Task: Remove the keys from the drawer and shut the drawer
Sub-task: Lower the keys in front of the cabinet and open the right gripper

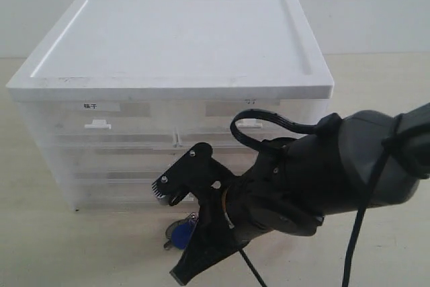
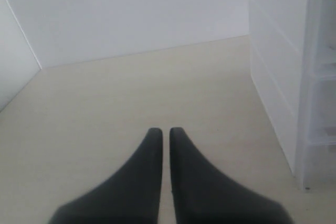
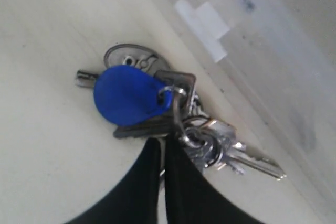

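Clearly the right pincer (image 3: 161, 143) is shut on nothing, with the keys (image 3: 131, 96) at its very tips; the left pincer (image 2: 165, 131) sits closed.

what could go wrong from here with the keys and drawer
1. The right gripper seems to be shut on nothing, just by the keys, close against the drawer unit; a swing could drop them or snag its front.
2. The right arm hides part of that front in the exterior view, so I cannot tell if a drawer is open; a blind push may miss.
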You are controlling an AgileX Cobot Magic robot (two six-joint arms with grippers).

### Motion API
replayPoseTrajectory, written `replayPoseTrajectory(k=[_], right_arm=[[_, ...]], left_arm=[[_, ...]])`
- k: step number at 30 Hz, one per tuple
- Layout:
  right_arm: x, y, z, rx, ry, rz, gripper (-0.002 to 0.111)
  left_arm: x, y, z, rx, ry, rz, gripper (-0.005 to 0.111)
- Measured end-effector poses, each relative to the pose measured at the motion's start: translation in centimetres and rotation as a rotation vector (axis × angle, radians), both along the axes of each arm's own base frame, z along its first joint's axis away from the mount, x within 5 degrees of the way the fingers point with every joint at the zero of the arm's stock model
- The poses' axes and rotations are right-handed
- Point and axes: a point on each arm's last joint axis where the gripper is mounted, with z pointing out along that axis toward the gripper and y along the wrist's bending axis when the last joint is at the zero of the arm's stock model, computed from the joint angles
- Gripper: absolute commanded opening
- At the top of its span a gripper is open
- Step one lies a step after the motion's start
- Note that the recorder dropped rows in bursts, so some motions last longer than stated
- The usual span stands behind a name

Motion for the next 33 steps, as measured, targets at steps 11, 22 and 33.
replayPoseTrajectory(k=[11, 22, 33], right_arm=[[1.8, -0.6, -0.1, 0.067, -0.017, -0.057, 0.0], [-2.2, 0.4, 5.4, 0.075, -0.092, 0.096, 0.0], [-8.3, -4.5, 18.0, 0.259, -0.28, 0.189, 0.0]], left_arm=[[0.0, 0.0, 0.0, 0.0, 0.0, 0.0, 0.004], [0.0, 0.0, 0.0, 0.0, 0.0, 0.0, 0.004], [0.0, 0.0, 0.0, 0.0, 0.0, 0.0, 0.004]])
